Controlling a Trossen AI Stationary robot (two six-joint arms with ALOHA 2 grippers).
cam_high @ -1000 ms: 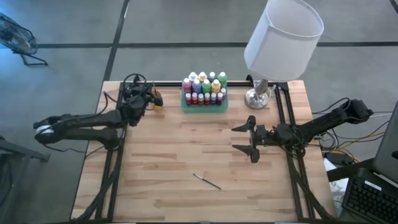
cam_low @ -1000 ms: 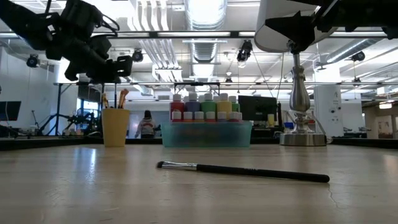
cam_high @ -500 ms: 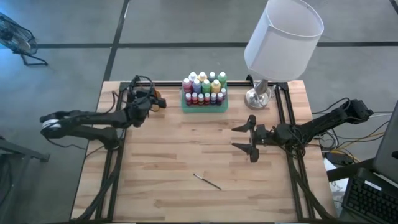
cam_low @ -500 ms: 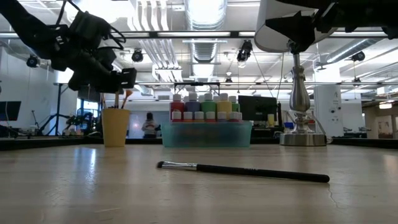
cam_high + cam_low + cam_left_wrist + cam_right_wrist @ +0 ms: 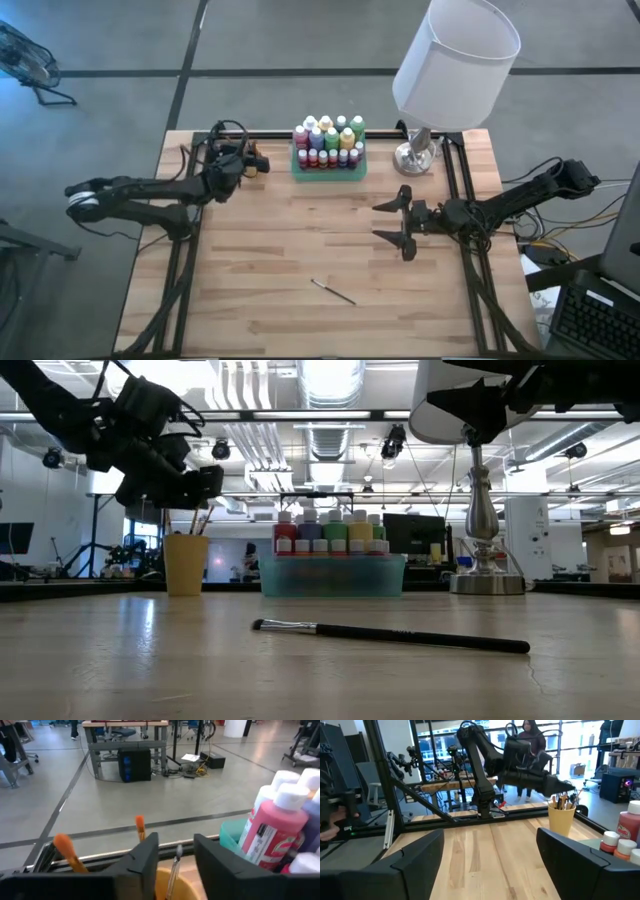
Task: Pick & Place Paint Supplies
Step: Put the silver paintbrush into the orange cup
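Left gripper [image 5: 175, 865] hovers directly over the small yellow-orange plastic cup [image 5: 186, 564] at the bench's [image 5: 260, 290] far left. Its fingers stand partly apart either side of a thin silver-ferruled paintbrush [image 5: 174, 867] that stands in the cup; whether they grip it I cannot tell. Other orange-tipped brushes [image 5: 67, 851] lean in the cup beside it.

Centre: assorted small paint bottles with pale caps [image 5: 328, 140] stand packed in the green rectangular tray [image 5: 329, 173]. One loose dark-handled paintbrush [image 5: 332, 291] lies flat on the near part of the bench, well apart from both arms.

Right gripper [image 5: 392, 222] hovers over mid-bench, fingers wide apart and empty, beside the silver lamp with white shade [image 5: 452, 62].

Risks, as judged: fingers catching the brush on retreat and tipping the light cup; thin loose brush lying flat may roll away under a grasp.
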